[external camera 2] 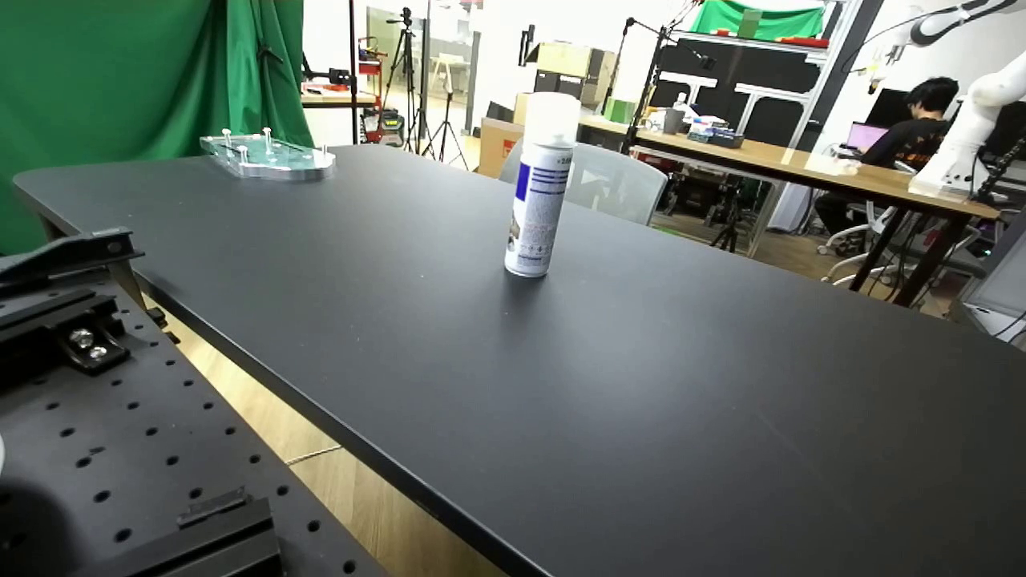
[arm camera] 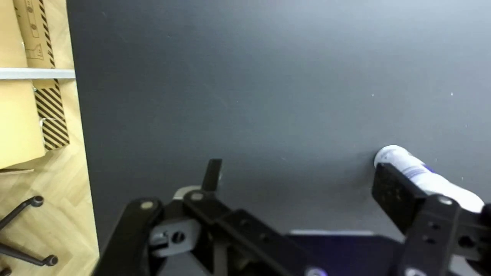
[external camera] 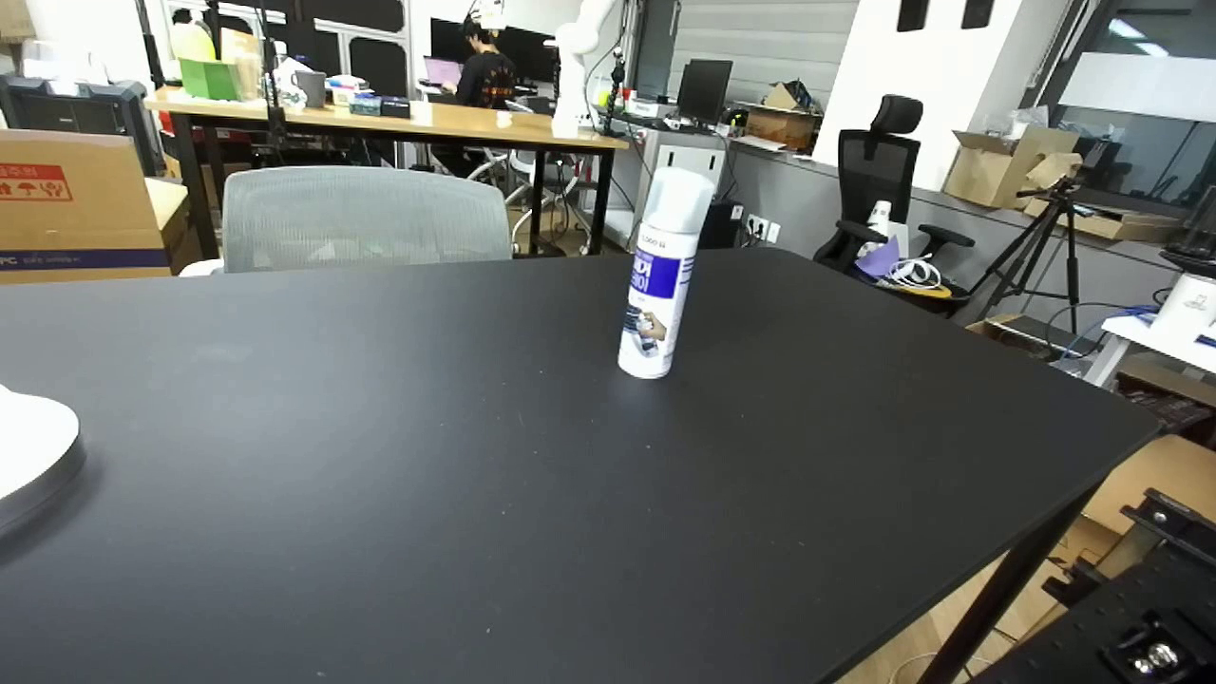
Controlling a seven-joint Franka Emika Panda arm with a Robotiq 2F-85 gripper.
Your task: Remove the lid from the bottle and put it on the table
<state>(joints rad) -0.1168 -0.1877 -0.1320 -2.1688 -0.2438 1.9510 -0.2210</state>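
Observation:
The tall white bottle (external camera: 655,285) with a blue label stands upright on the black table (external camera: 380,427). The whitish translucent lid (external camera: 679,199) sits on its top. Bottle (external camera 2: 539,208) and lid (external camera 2: 553,120) also show in both exterior views. In the wrist view, my gripper (arm camera: 303,184) is open, with nothing between its fingers. There the bottle (arm camera: 414,168) and its lid (arm camera: 466,197) lie outside the right finger, which hides part of the bottle. The gripper is above the table (arm camera: 230,96). The arm and gripper do not show in the exterior views.
A clear plate with posts (external camera 2: 272,160) lies at the table's far end. A white rounded object (external camera: 33,446) is at the left edge. A black perforated base (external camera 2: 160,433) adjoins the table. A grey chair (external camera: 366,218) stands behind it. Cardboard boxes (arm camera: 19,126) lie beyond the table edge.

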